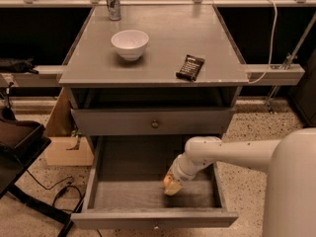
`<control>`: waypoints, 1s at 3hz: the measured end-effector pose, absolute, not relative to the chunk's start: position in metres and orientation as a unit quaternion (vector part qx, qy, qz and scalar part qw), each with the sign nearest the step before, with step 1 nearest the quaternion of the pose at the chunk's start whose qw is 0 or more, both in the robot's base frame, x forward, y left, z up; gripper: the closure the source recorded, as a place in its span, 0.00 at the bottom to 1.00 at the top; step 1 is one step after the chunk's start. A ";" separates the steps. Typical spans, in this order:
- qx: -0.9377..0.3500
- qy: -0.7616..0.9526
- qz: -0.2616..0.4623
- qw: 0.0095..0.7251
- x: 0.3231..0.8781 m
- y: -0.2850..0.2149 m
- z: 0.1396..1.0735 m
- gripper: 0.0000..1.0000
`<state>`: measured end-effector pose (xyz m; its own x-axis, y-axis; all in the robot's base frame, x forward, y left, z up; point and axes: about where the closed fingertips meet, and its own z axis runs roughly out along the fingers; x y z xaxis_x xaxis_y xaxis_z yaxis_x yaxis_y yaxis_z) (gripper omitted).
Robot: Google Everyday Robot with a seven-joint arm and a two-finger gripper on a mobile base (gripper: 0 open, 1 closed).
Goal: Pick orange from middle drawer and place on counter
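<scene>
The middle drawer (123, 174) is pulled out at the bottom of the cabinet and shows its dark flat bottom. My gripper (171, 184) reaches down into it from the right and sits low over the drawer floor, right of centre. The orange (166, 182) shows only as a small orange-tan patch at the gripper's tip, mostly covered by it. I cannot tell whether it is held. The grey counter (163, 48) is the cabinet's top, well above the gripper.
On the counter stand a white bowl (130, 43), a metal can (113, 1) at the back and a dark snack bar (190, 67). A shut drawer front with a knob (155, 124) is above the open drawer. A cardboard box (64, 149) and a black chair (19, 139) are at the left.
</scene>
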<state>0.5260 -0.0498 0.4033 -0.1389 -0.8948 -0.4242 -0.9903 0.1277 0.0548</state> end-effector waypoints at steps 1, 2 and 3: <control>-0.643 0.743 0.157 0.098 0.500 -0.033 0.475 1.00; -0.637 0.753 0.136 0.089 0.510 -0.022 0.579 1.00; -0.625 0.766 0.105 0.107 0.535 -0.025 0.690 1.00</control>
